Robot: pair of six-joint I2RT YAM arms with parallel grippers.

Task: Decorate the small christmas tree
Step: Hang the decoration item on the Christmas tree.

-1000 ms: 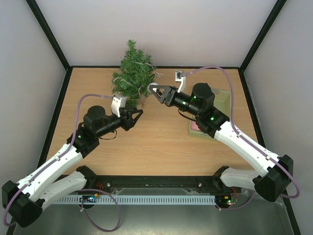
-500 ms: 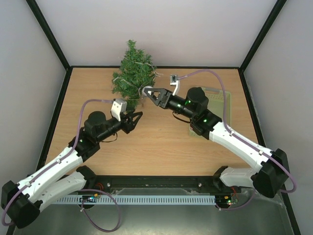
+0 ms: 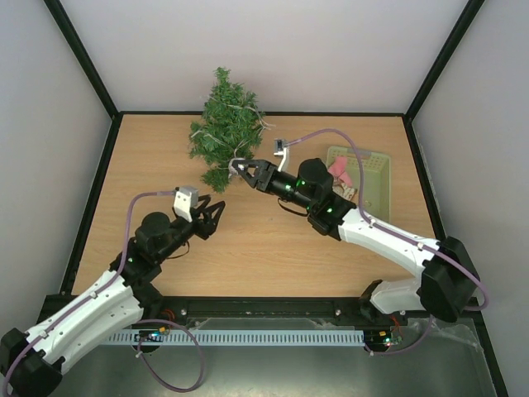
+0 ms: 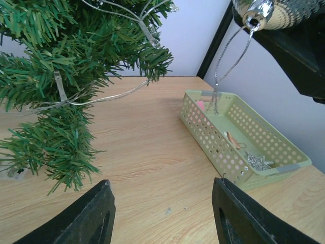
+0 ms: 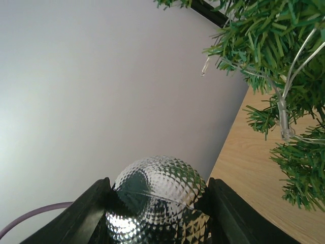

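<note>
Gripper status, right arm: the right gripper (image 3: 242, 168) is closed on a silver bauble (image 5: 157, 198), with one finger on each side of the faceted ball (its silver hanging loop (image 4: 223, 66) dangles free below it in the left wrist view). From this gripper the small christmas tree (image 3: 225, 128) lies at 11 o'clock in the top view. The gripper tip sits just beside the tree's lower fringe at about 5 o'clock; whether it touches cannot be determined.

Left arm: the left gripper (image 3: 211, 217) stands moderately open, with nothing between its fingers (image 4: 86, 218) and no contact with any object. The tree lies at 12 o'clock from it, clearly apart, with bare tabletop (image 3: 273, 248) between them.

The tree stands upright at the far edge of the tabletop, left of centre. A clear light wire (image 4: 101, 99) is threaded through its branches.

A pale green perforated basket (image 3: 384, 178) rests on the tabletop at 3 o'clock from the right gripper, behind that arm (small items inside, including something pink).
</note>
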